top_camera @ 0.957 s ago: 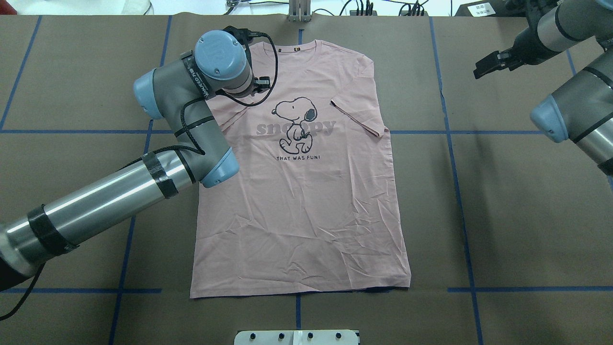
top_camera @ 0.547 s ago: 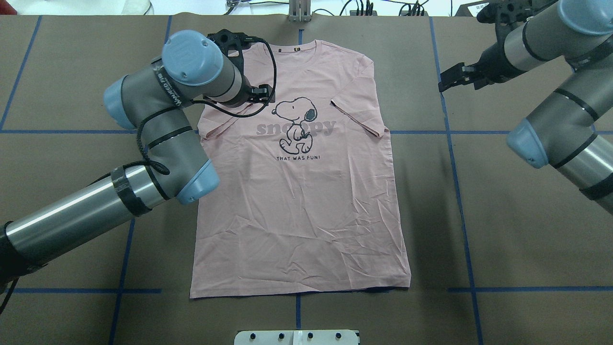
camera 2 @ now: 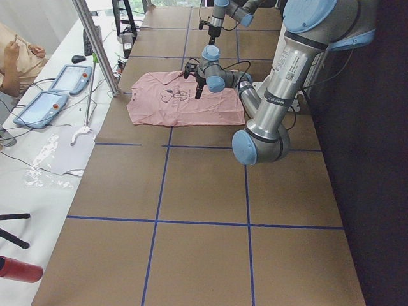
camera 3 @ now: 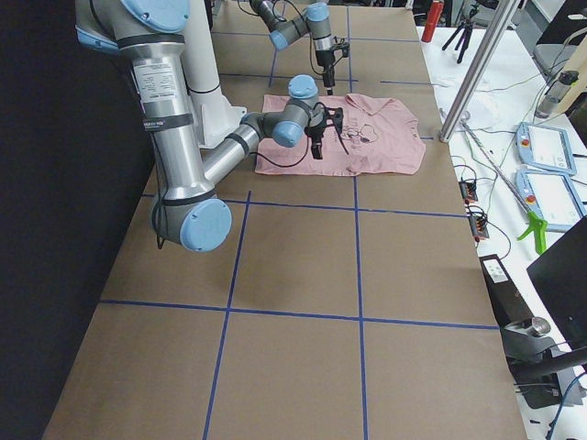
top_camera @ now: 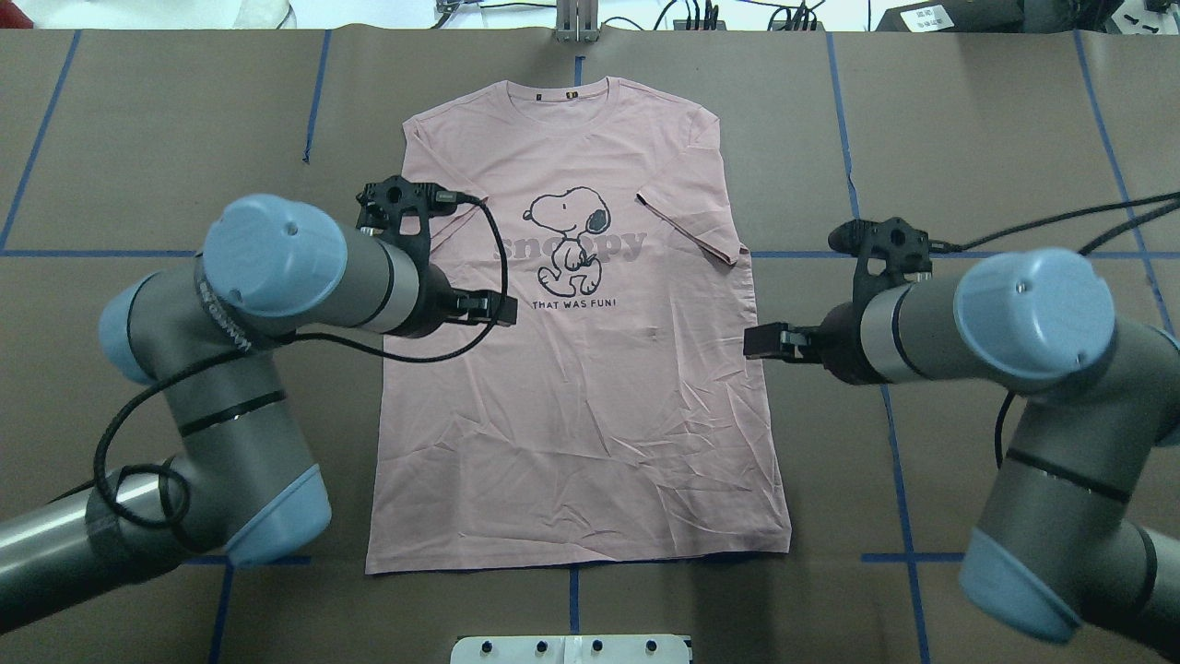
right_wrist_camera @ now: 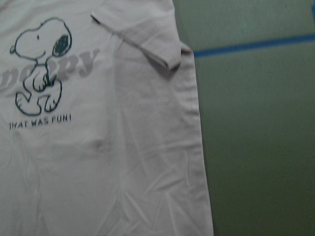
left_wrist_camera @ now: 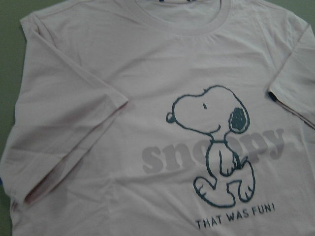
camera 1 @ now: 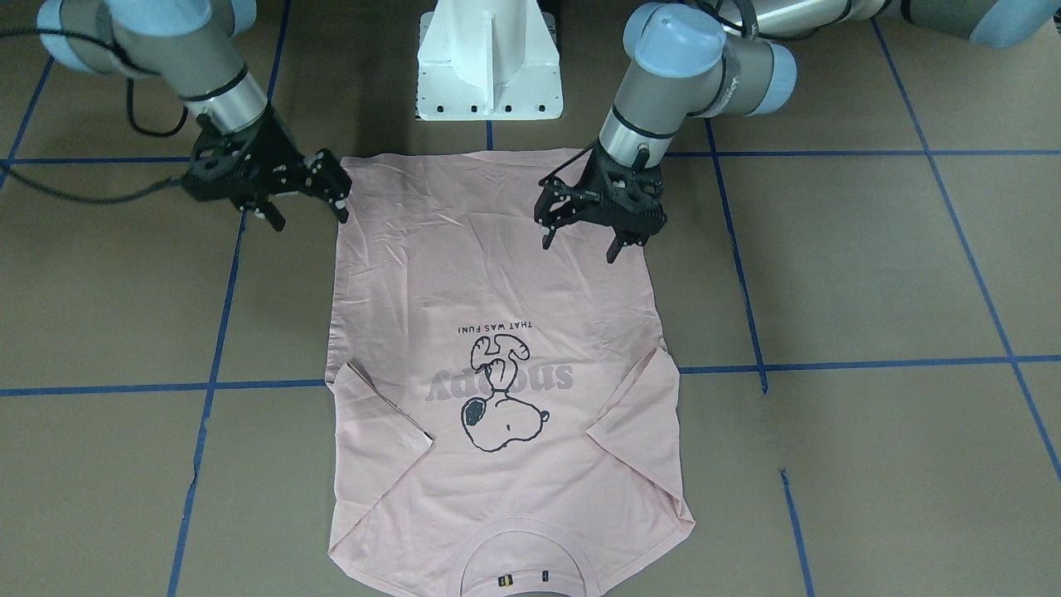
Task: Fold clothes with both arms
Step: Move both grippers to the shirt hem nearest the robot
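Hovering by the T-shirt [camera 1: 497, 274], both grippers are spread and empty: the left gripper [camera 1: 580, 247] above cloth beside the print, the right gripper [camera 1: 308, 220] at the opposite side edge. It lies flat, print up, beneath and between them. This is likely the approach; next, each must drop and pinch an edge. Brown table [camera 1: 870, 274], blue tape [camera 1: 829, 363]; tablets [camera 2: 39, 108] alongside.

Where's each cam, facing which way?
Front-facing: across table, facing robot; left arm, right arm, pedestal.
Overhead: behind robot, looking down; both arms, T-shirt.
Exterior left: table end; left arm near.
Exterior right: opposite end; right arm near.
Left wrist: down at Snoopy print; no robot.
Right wrist: T-shirt side edge; no robot.
All share the T-shirt.
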Tool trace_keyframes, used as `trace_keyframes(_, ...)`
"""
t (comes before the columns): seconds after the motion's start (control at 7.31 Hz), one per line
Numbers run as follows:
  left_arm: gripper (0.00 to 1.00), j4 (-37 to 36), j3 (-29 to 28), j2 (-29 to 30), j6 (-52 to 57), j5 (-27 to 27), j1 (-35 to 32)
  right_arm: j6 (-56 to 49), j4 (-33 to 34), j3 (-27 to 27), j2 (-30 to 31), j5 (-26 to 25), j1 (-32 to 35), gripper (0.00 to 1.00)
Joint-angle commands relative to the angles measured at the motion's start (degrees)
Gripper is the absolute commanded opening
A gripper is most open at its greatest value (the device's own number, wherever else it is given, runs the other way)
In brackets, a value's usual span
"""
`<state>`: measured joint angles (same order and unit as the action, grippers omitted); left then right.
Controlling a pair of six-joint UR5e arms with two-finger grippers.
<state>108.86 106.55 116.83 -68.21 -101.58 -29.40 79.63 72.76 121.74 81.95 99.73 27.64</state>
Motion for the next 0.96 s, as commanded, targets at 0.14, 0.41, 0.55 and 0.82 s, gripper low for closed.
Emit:
trace_keyframes(0.14,0.92,0.12,9.36,-10.63,-12.78,7.54,11.71,12.29,0.72,7.01,7.95,-15.52,-17.16,0.92)
trace_keyframes(0.41,0.68,0.12,10.0,-16.18,-20.36,11.39,18.91,12.39,0.72,7.28,8.4,-15.62,-17.27,0.92)
trace_keyframes(0.55,0.68,0.12,9.91,-18.03,-20.91,12.02,20.07,12.3,0.72,7.28,8.4,-15.62,-17.27,0.92)
trace_keyframes(0.82,0.68,0.03,9.3,-19.62,-20.91,12.02,21.66,12.3,0.72,7.28,8.32,-15.62,-17.27,0.92)
